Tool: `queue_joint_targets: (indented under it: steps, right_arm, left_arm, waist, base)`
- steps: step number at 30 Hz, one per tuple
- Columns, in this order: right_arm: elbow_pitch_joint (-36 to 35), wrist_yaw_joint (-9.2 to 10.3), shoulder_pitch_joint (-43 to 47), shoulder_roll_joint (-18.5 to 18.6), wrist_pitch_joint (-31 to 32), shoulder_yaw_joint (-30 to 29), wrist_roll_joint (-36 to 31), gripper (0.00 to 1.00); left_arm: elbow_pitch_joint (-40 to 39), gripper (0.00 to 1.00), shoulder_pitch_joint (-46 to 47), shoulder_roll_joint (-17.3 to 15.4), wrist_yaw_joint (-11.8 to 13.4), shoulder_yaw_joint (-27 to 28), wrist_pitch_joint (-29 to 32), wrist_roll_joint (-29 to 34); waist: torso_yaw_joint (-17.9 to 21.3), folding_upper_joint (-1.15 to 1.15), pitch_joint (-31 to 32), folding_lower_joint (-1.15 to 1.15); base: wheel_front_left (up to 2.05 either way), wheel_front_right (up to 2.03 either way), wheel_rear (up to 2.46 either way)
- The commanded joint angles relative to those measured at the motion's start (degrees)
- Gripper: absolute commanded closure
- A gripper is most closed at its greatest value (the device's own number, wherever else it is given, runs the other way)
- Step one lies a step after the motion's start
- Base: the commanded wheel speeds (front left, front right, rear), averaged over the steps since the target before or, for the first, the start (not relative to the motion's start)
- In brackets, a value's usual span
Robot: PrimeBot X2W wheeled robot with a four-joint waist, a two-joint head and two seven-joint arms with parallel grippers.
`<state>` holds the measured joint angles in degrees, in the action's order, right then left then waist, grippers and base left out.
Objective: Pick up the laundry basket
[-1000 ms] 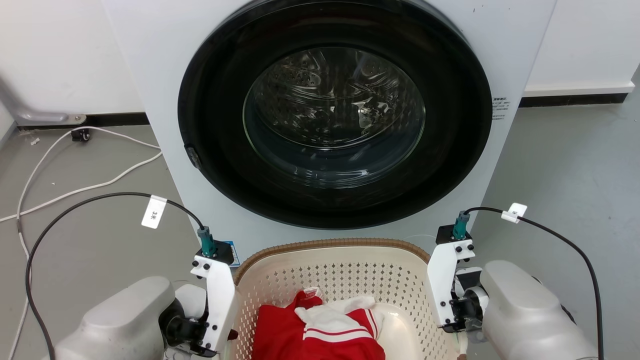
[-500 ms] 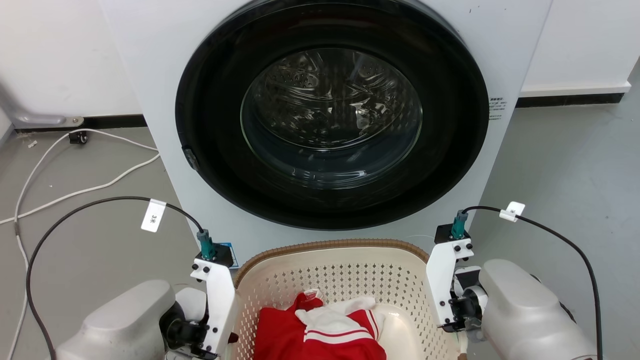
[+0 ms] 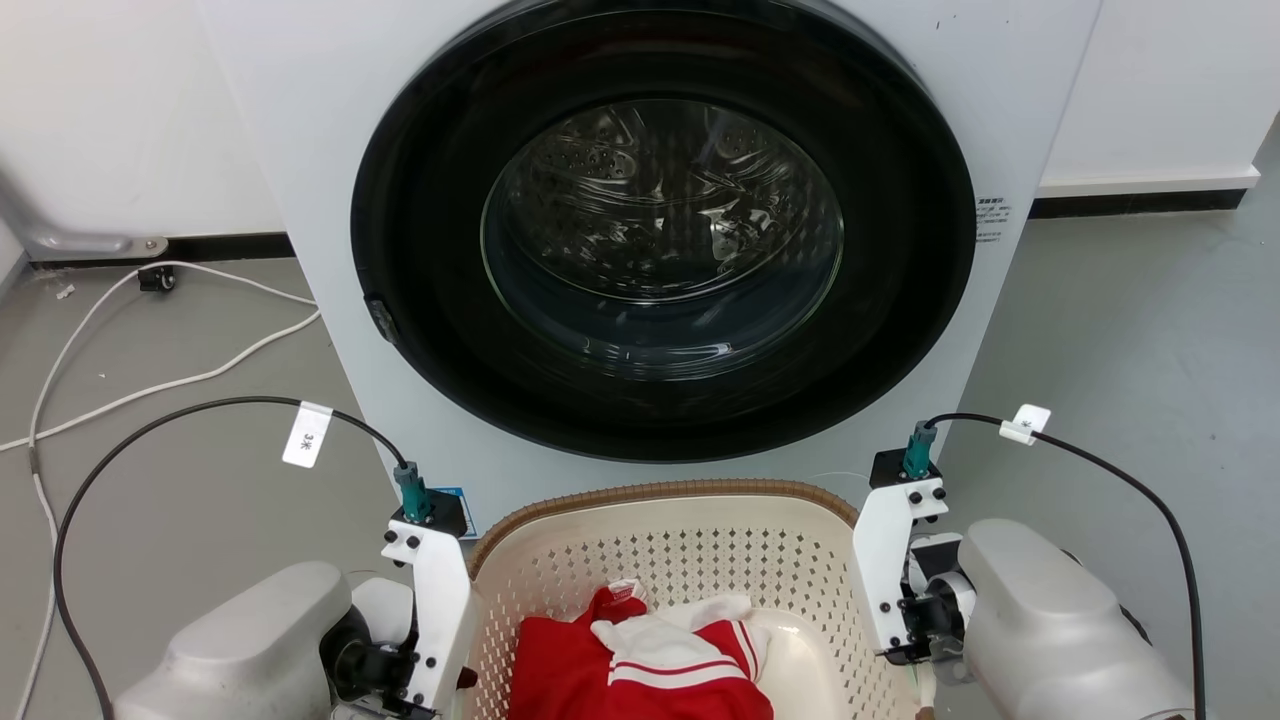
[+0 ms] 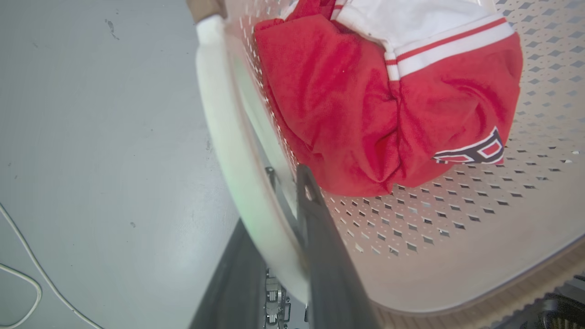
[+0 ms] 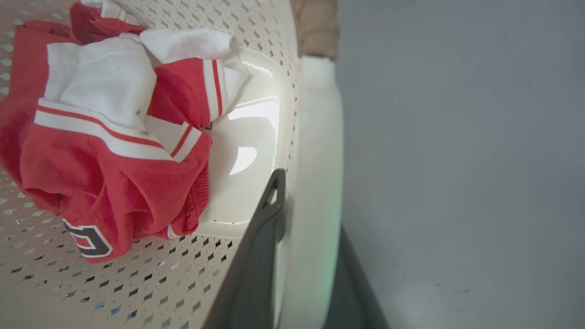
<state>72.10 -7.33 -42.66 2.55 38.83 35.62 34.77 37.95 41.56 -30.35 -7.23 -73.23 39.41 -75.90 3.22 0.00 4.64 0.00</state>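
So, the cream-white perforated plastic laundry basket (image 3: 660, 492) with the brown woven-look rim sat right in front of the white front-loading washing machine (image 3: 300, 150) with the round dark glass door. It was low between the two arms, on or just over the grey floor (image 3: 1150, 300). Couldn't tell which.

The left gripper (image 4: 274, 205) was clamped across the white side handle (image 4: 219, 137) at its end, one dark finger inside the wall and the other outside, handle squeezed between them. The right gripper (image 5: 313, 205) had the same bite on the opposite handle (image 5: 320, 137).

Handling-wise I'd guess it was light: thin plastic with just one crumpled red-and-white sports garment (image 4: 365, 114) in it. Walls that full of holes probably flex, so the thicker smooth handles looked like the right place to hold, near their middles. Smooth plastic could slip between narrow fingers, though. With a hold at each end, both arms would need to rise evenly or the thing would tilt or twist. Nothing fragile in there, and the garment was soft, so it shouldn't have slid about much.
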Motion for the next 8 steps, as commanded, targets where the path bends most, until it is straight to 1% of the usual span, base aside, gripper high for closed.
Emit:
queue_joint_targets:
  steps: [1,8]
  right_arm:
    - [-0.07,-0.28,-1.38,0.59,-0.37,0.34,0.04,1.0]
    - [0.51,-0.28,-1.42,0.6,-0.47,0.48,0.01,1.0]
  left_arm:
    - [0.1,1.0,-0.16,-0.35,-0.44,-0.22,0.29,0.21]
    - [0.12,1.0,0.4,-0.56,-0.44,-0.23,0.19,0.13]
  waist:
    - [-0.01,0.0,-0.05,0.0]
    - [-0.24,0.0,-0.21,0.0]
  base:
    - [0.0,0.0,0.0]
    - [0.0,0.0,0.0]
